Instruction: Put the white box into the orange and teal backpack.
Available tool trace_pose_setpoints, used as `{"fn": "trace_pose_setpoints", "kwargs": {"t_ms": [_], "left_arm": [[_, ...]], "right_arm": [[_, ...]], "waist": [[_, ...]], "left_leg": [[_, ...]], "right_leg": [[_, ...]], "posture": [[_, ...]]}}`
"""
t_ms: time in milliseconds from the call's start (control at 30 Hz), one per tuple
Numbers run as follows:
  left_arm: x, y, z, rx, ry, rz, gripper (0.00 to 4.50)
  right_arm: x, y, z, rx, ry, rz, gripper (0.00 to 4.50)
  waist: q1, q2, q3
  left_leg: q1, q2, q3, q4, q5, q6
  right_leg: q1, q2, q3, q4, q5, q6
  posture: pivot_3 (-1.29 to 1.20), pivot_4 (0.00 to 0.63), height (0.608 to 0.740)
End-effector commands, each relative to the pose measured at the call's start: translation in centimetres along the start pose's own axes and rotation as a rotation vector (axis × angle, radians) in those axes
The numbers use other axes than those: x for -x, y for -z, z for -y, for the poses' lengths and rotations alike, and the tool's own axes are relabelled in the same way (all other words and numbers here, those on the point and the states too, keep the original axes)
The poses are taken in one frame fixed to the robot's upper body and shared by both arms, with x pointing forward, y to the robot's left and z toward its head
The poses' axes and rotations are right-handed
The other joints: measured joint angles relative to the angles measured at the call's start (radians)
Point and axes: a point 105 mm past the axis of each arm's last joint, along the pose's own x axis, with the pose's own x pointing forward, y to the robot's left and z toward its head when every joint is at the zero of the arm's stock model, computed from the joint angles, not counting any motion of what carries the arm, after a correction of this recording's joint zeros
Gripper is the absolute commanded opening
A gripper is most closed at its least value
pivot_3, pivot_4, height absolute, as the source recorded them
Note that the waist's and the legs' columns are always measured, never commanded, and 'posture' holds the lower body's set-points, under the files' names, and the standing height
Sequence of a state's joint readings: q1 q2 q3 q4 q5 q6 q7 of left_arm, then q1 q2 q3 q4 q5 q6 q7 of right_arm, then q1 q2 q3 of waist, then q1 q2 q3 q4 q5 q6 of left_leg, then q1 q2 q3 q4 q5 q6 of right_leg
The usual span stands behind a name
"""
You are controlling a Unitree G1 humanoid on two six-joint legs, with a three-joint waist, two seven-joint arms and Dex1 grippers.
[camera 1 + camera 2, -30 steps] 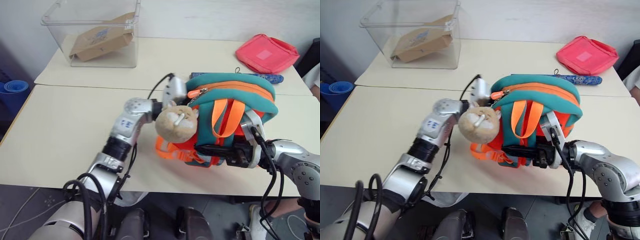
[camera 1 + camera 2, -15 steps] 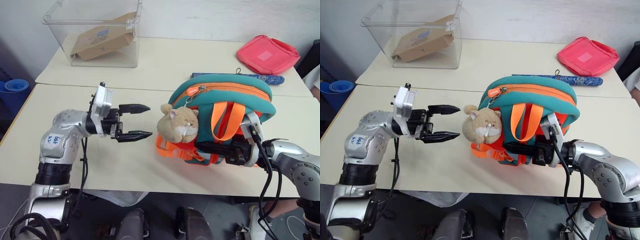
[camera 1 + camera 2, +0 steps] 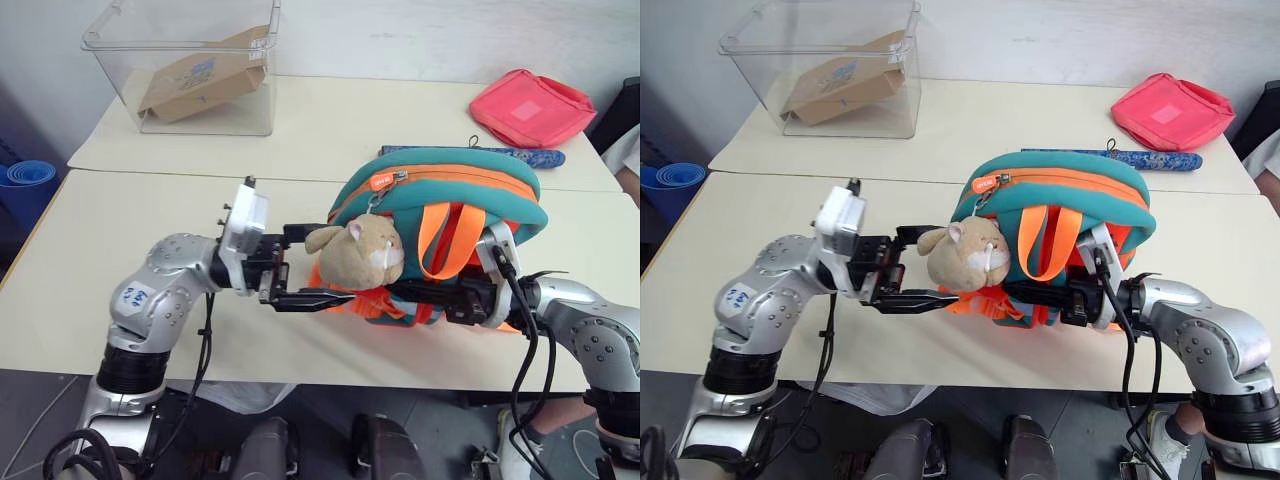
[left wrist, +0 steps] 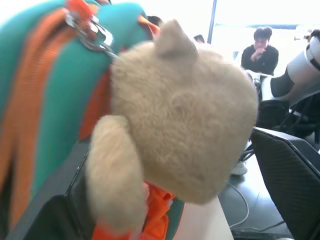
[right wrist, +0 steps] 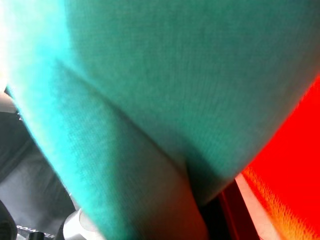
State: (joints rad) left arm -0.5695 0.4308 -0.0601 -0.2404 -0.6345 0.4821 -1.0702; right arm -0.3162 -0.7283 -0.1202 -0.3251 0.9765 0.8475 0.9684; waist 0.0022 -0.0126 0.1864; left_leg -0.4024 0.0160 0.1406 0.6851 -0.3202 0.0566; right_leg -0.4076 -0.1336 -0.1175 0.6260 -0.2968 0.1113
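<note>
An orange and teal backpack (image 3: 450, 200) is standing on the near table (image 3: 90, 270). The left gripper (image 3: 310, 265), fingers spread apart, is reaching in around its plush hamster (image 3: 358, 252). The right gripper (image 3: 425, 296) is pinching the backpack's lower edge. The white box cannot be seen.

Backpack (image 3: 470, 175): teal shell, orange zip trim and straps, tan plush charm (image 3: 362, 255) hanging off the zipper. Pouch (image 3: 532, 107) at the table's far right corner: pink-red. Long case (image 3: 520, 156) beside it: blue speckled pattern. Clear bin (image 3: 180, 65) at the far left edge holds a brown cardboard package (image 3: 205, 82). Table (image 3: 100, 280): cream.
</note>
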Motion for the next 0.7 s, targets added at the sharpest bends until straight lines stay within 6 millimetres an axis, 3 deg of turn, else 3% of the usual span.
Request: {"fn": "trace_pose_setpoints", "kwargs": {"t_ms": [33,100,300,433,567,700], "left_arm": [[-1.2,-0.9,-0.9,-0.097,-0.027,0.037,3.53],[-1.2,-1.2,-1.1,-0.114,-0.022,0.033,2.92],[4.5,-3.7,-3.1,-0.107,-0.095,-0.063,1.38],[10.1,-3.6,-5.6,-0.118,-0.288,-0.25,1.16],[13.8,0.7,-5.7,-0.006,-0.37,-0.476,1.16],[14.2,5.8,-6.2,-0.031,-0.408,-0.565,1.16]], "right_arm": [[-0.6,-0.4,-0.7,0.018,-0.045,0.029,0.0],[-0.6,-0.5,-0.9,0.018,-0.054,0.047,0.0],[-0.5,-1.4,-0.8,0.047,-0.01,0.118,0.0],[1.2,-2.0,-0.3,0.054,0.075,0.188,0.0],[2.7,-1.5,-0.1,0.037,0.144,0.214,0.0],[2.5,-1.2,-0.2,0.034,0.166,0.254,0.0]], "waist": [[0.001,0.0,0.0],[0.0,0.0,0.0],[-0.007,0.0,0.0],[-0.003,0.0,0.0],[-0.002,0.0,0.0],[-0.001,0.0,0.0]], "left_leg": [[0.0,0.0,0.0,0.0,0.0,0.0],[0.0,0.0,0.0,0.0,0.0,0.0],[0.0,0.002,0.002,-0.001,0.001,-0.001],[0.0,0.001,0.002,-0.001,0.001,-0.001],[0.0,0.0,0.002,-0.001,0.0,0.0],[0.0,0.0,0.002,-0.001,0.0,0.0]], "right_leg": [[0.0,0.0,0.0,0.0,0.0,0.0],[0.0,0.0,-0.001,0.0,0.0,0.0],[-0.002,0.002,-0.004,0.001,0.0,0.0],[-0.002,0.001,-0.005,0.001,0.0,0.0],[-0.002,0.001,-0.005,0.001,0.0,0.0],[-0.002,0.0,-0.005,0.001,0.0,0.0]], "posture": [[0.0,0.15,0.74],[0.0,0.15,0.74],[0.0,0.15,0.74],[0.0,0.15,0.74],[0.0,0.15,0.74],[0.0,0.15,0.74]]}}
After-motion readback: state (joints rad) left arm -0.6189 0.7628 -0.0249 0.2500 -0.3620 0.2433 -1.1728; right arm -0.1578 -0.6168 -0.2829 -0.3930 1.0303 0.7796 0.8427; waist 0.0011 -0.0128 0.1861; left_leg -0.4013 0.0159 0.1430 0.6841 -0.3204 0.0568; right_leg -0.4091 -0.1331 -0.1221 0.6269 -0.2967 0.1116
